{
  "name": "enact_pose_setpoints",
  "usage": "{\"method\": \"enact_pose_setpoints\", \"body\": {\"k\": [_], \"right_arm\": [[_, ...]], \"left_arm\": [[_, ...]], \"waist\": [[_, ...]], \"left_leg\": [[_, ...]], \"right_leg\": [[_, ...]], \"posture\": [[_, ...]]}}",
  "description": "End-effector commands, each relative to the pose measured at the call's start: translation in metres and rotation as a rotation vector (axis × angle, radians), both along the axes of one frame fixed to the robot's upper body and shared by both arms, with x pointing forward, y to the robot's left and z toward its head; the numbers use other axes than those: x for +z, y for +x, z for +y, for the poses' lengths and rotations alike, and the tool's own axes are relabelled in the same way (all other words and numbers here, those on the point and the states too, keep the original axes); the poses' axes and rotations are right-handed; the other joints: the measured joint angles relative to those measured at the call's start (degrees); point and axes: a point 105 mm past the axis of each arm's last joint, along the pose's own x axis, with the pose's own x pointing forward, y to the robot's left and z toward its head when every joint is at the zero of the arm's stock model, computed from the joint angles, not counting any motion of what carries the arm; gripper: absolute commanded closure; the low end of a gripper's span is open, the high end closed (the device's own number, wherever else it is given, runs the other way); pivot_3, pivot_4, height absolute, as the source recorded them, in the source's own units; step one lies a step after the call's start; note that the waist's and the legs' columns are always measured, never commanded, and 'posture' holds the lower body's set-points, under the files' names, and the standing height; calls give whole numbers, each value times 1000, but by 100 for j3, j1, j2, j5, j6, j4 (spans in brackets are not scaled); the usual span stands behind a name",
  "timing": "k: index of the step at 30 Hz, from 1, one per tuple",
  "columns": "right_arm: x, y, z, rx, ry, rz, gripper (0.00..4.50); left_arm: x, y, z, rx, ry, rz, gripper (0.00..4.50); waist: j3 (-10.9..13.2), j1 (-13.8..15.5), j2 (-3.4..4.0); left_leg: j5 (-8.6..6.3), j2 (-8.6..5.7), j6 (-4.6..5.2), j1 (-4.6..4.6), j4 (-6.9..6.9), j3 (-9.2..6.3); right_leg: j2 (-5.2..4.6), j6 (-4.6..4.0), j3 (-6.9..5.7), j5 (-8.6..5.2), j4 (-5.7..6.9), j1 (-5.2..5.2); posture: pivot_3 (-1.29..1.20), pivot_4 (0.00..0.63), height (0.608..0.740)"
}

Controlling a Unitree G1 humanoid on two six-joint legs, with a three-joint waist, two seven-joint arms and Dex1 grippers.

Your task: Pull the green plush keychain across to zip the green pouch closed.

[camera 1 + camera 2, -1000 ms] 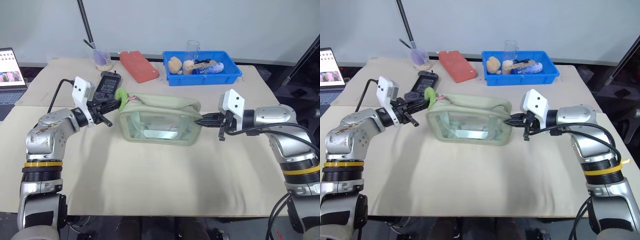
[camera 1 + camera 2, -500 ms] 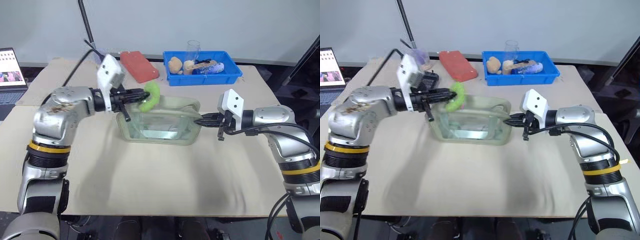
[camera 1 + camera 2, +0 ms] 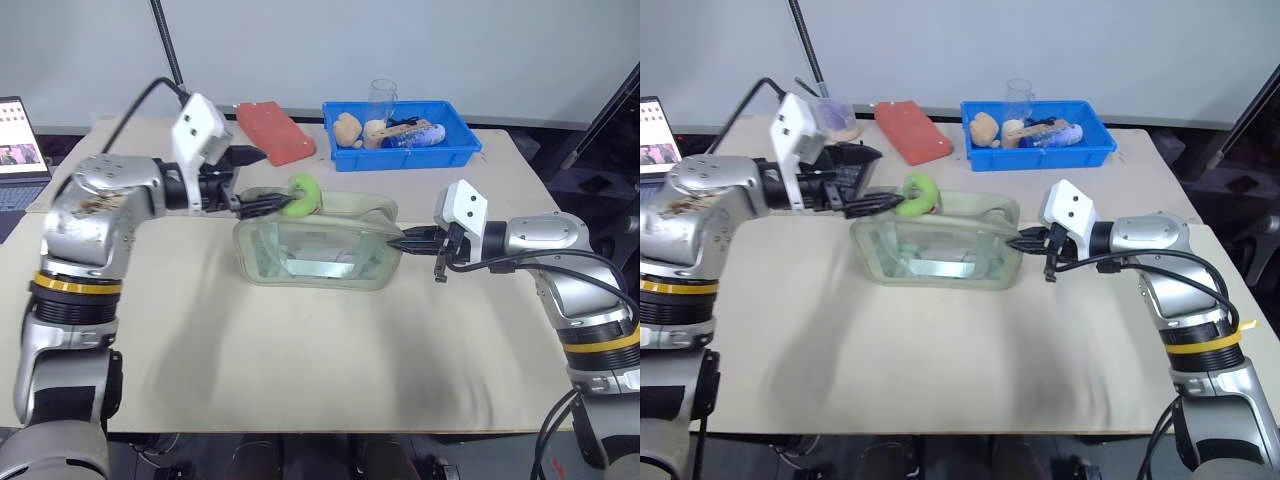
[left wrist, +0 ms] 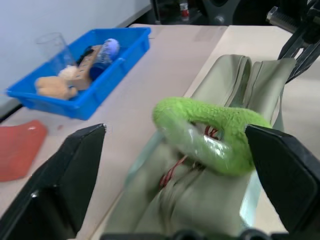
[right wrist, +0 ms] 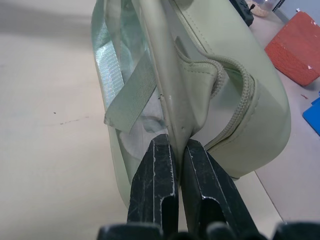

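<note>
The green pouch [image 3: 315, 250] lies on the tan table, its clear window facing me. The green plush keychain [image 3: 303, 195] rests on the pouch's top near its left end, with its pinkish cord under it. My left gripper [image 3: 262, 205] hovers just left of the keychain, open, its fingers [image 4: 65, 185] spread wide on either side of the plush [image 4: 200, 132] without touching it. My right gripper [image 3: 405, 240] is shut on the fabric tab at the pouch's right end [image 5: 225, 100], holding it pinched between both fingers [image 5: 157, 170].
A blue tray [image 3: 462, 152] at the back holds a tan plush [image 3: 348, 128], a glass and small items. A flat red case [image 3: 275, 130] lies left of it. A black device [image 3: 848, 160] and a cup [image 3: 837, 118] sit behind my left arm. A laptop [image 3: 15, 130] is at far left.
My left gripper drew the keychain right along the pouch top, rose, then opened and let it go; the plush now lies on the pouch. The right gripper kept still.
</note>
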Motion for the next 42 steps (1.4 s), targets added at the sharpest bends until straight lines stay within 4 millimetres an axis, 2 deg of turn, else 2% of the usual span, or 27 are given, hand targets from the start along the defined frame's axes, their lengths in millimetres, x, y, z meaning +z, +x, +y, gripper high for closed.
{"method": "enact_pose_setpoints", "body": {"k": [1, 4, 7, 9, 12, 19, 20, 23, 24, 26, 28, 31, 33, 35, 36, 42], "right_arm": [[12, 0, -1, 0, 6, -50, 4500], [13, 0, -1, 4, 5, -52, 4500], [16, 0, 1, 14, 3, -55, 4500], [17, 0, 2, 19, 1, -56, 4500], [17, 1, 2, 21, -3, -58, 4500], [18, 2, -1, 15, -16, -57, 4500], [18, 2, -1, 15, -16, -56, 4500], [18, 1, -2, 21, -21, -51, 4500], [19, 2, -4, 16, -22, -49, 3846], [24, 2, -11, 16, -38, -45, 3408], [31, 2, -17, 13, -56, -55, 2685], [57, 6, -18, 9, -42, -122, 1623], [70, 4, -4, 54, -18, -156, 956], [79, 0, 21, 122, 32, -178, 249], [81, -2, 33, 151, 54, -187, 33], [74, 1, 90, 249, 91, -213, 33]], "left_arm": [[7, -24, 14, -4, 36, -23, 27], [-15, -33, 21, 11, 88, 19, 27], [-50, -27, 29, 68, 159, 32, 27], [-59, -21, 31, 92, 163, 25, 27], [-69, -14, 33, 98, 176, 10, 856], [-64, -18, 28, 46, 158, 12, 4156], [-64, -17, 28, 46, 157, 12, 4487], [-66, -17, 26, 44, 152, 19, 4487], [-66, -17, 26, 45, 152, 19, 4500], [-66, -16, 25, 44, 155, 18, 4500], [-66, -16, 26, 44, 159, 17, 4500], [-66, -16, 28, 46, 164, 16, 4500], [-66, -16, 27, 44, 165, 18, 4500], [-66, -16, 27, 41, 169, 19, 4500], [-67, -16, 26, 41, 174, 17, 4500], [-66, -16, 25, 36, 176, 15, 4500]], "waist": [[0, -19, 1], [0, -7, 1], [0, 28, 1], [1, 49, 0], [1, 46, 0], [1, 32, -1], [1, 31, -1], [1, 33, 0], [1, 33, -1], [1, 37, -1], [1, 39, 0], [2, 30, 0], [2, 12, 2], [2, -14, 2], [2, -29, 2], [3, -1, 3]], "left_leg": [[0, 0, 0, 0, 0, 1], [-1, 2, 1, 5, -2, 4], [0, 2, -1, 7, -1, 6], [0, 1, -2, 7, -1, 7], [0, 1, -3, 5, 1, 9], [-1, 1, -1, 3, -1, 10], [-1, 1, -1, 3, -1, 10], [-1, 2, -1, 3, -1, 10], [-1, 1, -1, 3, -1, 10], [-1, 1, -1, 3, -1, 10], [-1, 0, -1, 3, -1, 10], [-1, 1, -1, 3, -1, 11], [-1, 3, -1, 4, -1, 11], [-1, 7, -1, 5, -3, 11], [-1, 8, -1, 8, -6, 11], [0, 7, -1, 8, -12, 11]], "right_leg": [[-1, -4, 0, -3, -1, 0], [-4, -22, 0, -13, 1, 1], [-5, -37, 0, -21, 2, 3], [-7, -39, 0, -20, 2, 3], [-8, -40, 0, -20, -2, 1], [-7, -41, 0, -21, -1, -3], [-7, -41, 0, -21, -1, -2], [-7, -41, 0, -21, 0, -2], [-7, -41, 0, -21, 0, -2], [-7, -41, 0, -21, 0, -2], [-8, -40, 0, -21, -1, -2], [-8, -41, 0, -21, -1, -2], [-7, -41, 0, -21, 1, -6], [-3, -43, 0, -22, 2, -6], [-2, -43, 0, -22, 3, -6], [-1, -45, -1, -23, 10, -8]], "posture": [[0, 150, 740], [0, 150, 740], [0, 150, 740], [0, 150, 740], [0, 150, 740], [0, 150, 740], [0, 150, 740], [0, 150, 740], [0, 150, 740], [0, 150, 740], [0, 150, 740], [0, 150, 740], [0, 150, 740], [0, 150, 740], [0, 150, 740], [0, 150, 740]]}}
